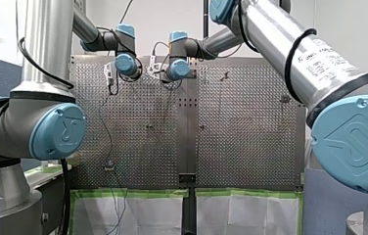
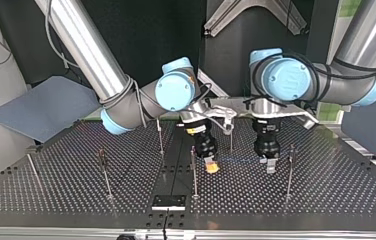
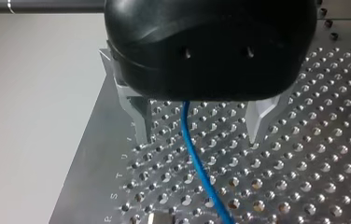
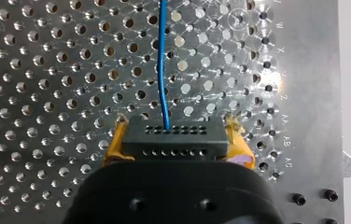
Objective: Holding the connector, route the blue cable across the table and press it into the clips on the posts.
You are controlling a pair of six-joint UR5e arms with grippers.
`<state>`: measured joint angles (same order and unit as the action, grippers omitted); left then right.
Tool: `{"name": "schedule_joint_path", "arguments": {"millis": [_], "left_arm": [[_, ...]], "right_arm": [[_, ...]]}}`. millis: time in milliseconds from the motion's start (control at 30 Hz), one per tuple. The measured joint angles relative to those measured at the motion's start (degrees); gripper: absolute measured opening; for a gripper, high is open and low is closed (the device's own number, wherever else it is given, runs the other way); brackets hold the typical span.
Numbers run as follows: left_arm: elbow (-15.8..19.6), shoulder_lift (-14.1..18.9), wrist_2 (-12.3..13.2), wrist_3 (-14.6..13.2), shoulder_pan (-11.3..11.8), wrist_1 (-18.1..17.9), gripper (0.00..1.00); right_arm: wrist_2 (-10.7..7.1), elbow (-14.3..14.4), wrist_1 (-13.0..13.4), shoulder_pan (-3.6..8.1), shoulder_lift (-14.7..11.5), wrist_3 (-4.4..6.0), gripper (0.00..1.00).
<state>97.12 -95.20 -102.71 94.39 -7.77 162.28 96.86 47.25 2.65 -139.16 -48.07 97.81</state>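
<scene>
my right hand (image 4: 178, 141) grips the connector (image 4: 173, 133) to pull the blue cable (image 4: 162, 65) along — my left hand (image 3: 198, 127) sits open around it, likely to guide.

table (image 4: 310, 56) edge letters: W, X, Z, AA, AB, AC | also S, T, U
</scene>
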Motion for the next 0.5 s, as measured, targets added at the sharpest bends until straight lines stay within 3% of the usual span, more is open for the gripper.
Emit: {"name": "schedule_joint_path", "arguments": {"millis": [67, 100, 167, 200, 267, 300, 367, 500], "left_arm": [[0.01, -0.01, -0.03, -0.01, -0.24, 0.20, 0.68], [0.02, -0.01, -0.05, -0.03, -0.36, 0.28, 0.68], [0.03, -0.01, -0.22, -0.08, -0.58, 0.52, 0.46], [0.03, 0.00, -0.40, -0.12, -0.66, 0.68, 0.46], [0.03, 0.00, -0.99, -0.24, -0.81, 1.18, 0.19], [0.03, -0.01, -1.30, -0.31, -0.87, 1.41, 0.19], [0.05, 0.00, -2.17, -0.48, -1.01, 1.96, 0.00], [0.19, 0.05, -3.41, -1.00, -1.36, 3.33, 0.00]], "right_arm": [[0.00, 0.00, 0.00, 0.00, 0.01, 0.03, 0.00], [-0.02, 0.00, 0.00, 0.00, 0.01, 0.06, 0.00], [-0.05, 0.00, -0.01, 0.00, 0.02, 0.08, 0.00], [-0.06, 0.00, -0.03, 0.00, 0.02, 0.09, 0.00], [-0.07, 0.00, -0.05, 0.00, 0.02, 0.11, 0.00], [-0.08, 0.00, -0.07, 0.01, 0.02, 0.11, 0.00], [-0.08, 0.00, -0.08, 0.00, 0.02, 0.12, 0.00], [-0.09, 0.00, -0.08, 0.01, 0.02, 0.18, 0.00]]}}
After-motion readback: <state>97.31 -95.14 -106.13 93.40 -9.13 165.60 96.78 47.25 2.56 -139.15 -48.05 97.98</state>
